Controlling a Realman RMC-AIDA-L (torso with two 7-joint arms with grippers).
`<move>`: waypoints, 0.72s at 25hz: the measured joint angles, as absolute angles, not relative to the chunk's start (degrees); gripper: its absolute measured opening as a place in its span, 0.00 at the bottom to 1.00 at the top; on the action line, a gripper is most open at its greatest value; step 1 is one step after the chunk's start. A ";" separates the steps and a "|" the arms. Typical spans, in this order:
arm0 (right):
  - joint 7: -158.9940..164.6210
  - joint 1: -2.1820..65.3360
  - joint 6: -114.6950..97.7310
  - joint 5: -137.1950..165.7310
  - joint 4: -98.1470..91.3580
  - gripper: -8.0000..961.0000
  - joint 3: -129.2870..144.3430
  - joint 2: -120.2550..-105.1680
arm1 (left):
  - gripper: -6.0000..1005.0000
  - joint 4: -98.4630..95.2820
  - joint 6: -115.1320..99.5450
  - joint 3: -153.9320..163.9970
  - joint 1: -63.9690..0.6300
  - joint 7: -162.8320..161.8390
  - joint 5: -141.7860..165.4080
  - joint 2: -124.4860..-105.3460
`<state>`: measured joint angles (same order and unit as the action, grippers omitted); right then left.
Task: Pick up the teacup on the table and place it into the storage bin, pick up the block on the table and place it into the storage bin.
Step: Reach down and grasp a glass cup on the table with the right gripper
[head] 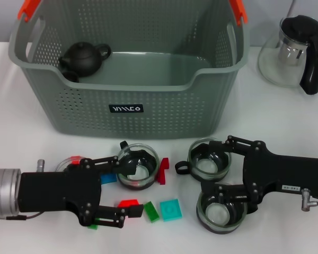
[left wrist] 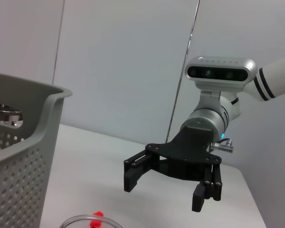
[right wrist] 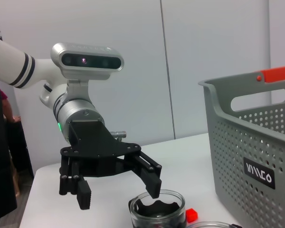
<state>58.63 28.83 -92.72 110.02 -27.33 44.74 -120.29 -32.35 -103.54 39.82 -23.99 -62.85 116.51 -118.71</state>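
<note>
Tools both spread open, empty: left tool [head: 122, 193] by the glass teacup [head: 138, 168] and red block [head: 128, 203], right tool [head: 222, 169] between two cups. Only head view shows the dark teapot [head: 84, 58] inside the grey-green perforated storage bin [head: 164, 114] on the white tabletop [head: 286, 116].

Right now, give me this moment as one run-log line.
left gripper: open, over blocks beside a glass teacup | right gripper: open, between two glass teacups | storage bin: holds dark teapot only | nothing grasped

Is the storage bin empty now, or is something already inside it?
Not empty. In the head view a black teapot lies inside the storage bin, at a back corner. No teacup or block shows inside.
</note>
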 joint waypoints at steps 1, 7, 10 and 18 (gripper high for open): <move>58.63 28.83 -92.72 110.03 -27.33 0.98 44.74 -120.27 | 0.87 -32.35 -103.55 39.84 -24.00 -62.85 116.51 -118.73; 61.51 28.94 -93.27 110.05 -27.71 0.98 44.98 -119.98 | 0.87 -32.65 -105.01 38.59 -23.35 -65.13 116.17 -118.58; 67.05 29.35 -93.89 111.04 -29.01 0.98 45.15 -119.75 | 0.87 -32.98 -108.10 35.09 -22.51 -67.70 116.21 -117.33; 77.39 32.49 -94.17 119.33 -32.93 0.98 45.27 -119.72 | 0.87 -35.29 -114.05 25.31 -20.59 -69.53 117.84 -114.61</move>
<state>77.39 32.49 -94.17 119.33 -32.93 45.27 -119.72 -35.29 -114.05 25.31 -20.58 -69.53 117.84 -114.61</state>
